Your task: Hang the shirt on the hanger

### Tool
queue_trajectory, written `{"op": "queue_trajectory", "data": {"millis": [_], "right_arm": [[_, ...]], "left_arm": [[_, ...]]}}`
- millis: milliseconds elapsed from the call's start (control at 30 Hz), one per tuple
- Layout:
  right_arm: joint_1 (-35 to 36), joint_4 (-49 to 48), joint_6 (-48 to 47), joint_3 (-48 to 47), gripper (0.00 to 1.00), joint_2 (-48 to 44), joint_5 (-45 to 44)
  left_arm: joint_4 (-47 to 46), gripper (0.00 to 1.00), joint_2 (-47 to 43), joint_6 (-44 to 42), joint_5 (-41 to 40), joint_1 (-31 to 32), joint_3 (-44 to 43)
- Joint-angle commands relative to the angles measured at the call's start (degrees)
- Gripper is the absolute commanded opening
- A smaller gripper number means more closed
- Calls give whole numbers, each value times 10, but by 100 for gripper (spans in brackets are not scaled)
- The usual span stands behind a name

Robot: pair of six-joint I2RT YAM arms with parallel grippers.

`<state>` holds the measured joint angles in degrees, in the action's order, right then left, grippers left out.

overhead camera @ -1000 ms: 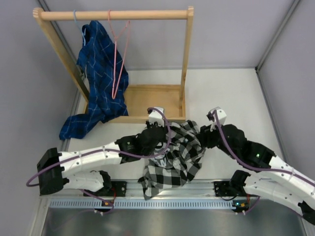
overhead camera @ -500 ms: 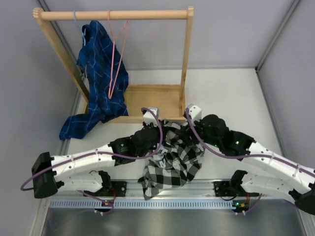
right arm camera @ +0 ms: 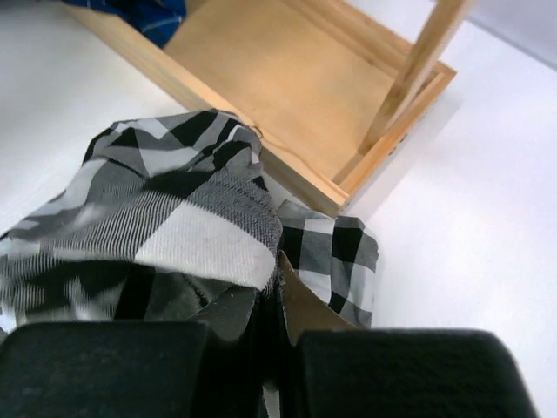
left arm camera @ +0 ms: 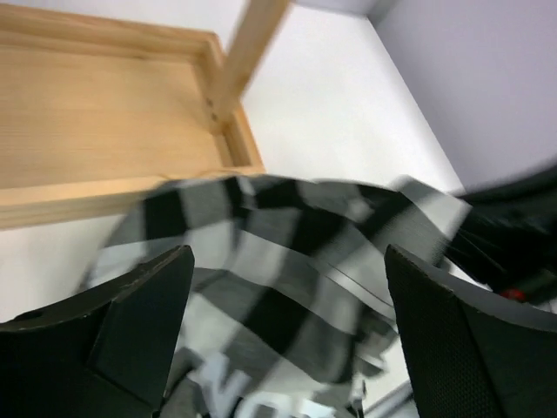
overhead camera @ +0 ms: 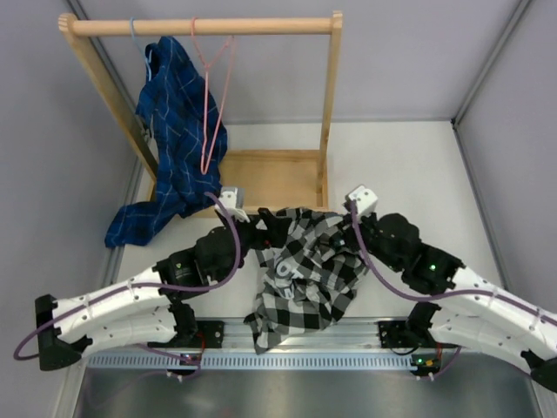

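shirt [overhead camera: 313, 270] on white table [overhead camera: 409, 165], grey walls [overhead camera: 392, 61]

Shirt [overhead camera: 305, 270]: black-and-white large check, soft, crumpled in heap, lower centre of top view. Upper edge bunched and raised, stretched left to right; rest falls in folds toward bottom of frame. Small white patch near middle. Left wrist view: blurred checks across centre [left arm camera: 287, 252]. Right wrist view: raised fold fills left and centre [right arm camera: 191, 218].

Hanger [overhead camera: 209, 113]: thin pink wire, triangular, upper left of top view. Hook over wooden rail [overhead camera: 261, 26], body hanging down, bare, well apart from shirt.
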<state>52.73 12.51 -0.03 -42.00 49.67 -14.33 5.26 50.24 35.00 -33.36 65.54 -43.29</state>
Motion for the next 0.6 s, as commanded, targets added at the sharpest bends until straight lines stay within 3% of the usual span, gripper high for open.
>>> {"op": "queue_trajectory", "data": {"millis": [0, 133, 233, 267, 400, 567], "right_arm": [[-6, -28, -4, 38, 0, -96, -23], [-6, -14, -4, 63, 0, -174, 18], [-6, -19, -13, 69, 0, -222, 92], [-6, -20, -14, 72, 0, -240, 107], [-6, -16, -30, 72, 0, -248, 186], [-6, 29, -25, 34, 0, -216, 234]], "left_arm": [[68, 97, -21, 49, -111, -15, 5], [66, 98, 29, 85, -47, -93, 28], [27, 98, 99, 89, 101, -171, 43], [-25, 98, 114, 83, 176, -184, 56], [-187, 98, 165, 21, 326, -223, 77], [-333, 98, 185, -85, 428, -229, 100]]}}
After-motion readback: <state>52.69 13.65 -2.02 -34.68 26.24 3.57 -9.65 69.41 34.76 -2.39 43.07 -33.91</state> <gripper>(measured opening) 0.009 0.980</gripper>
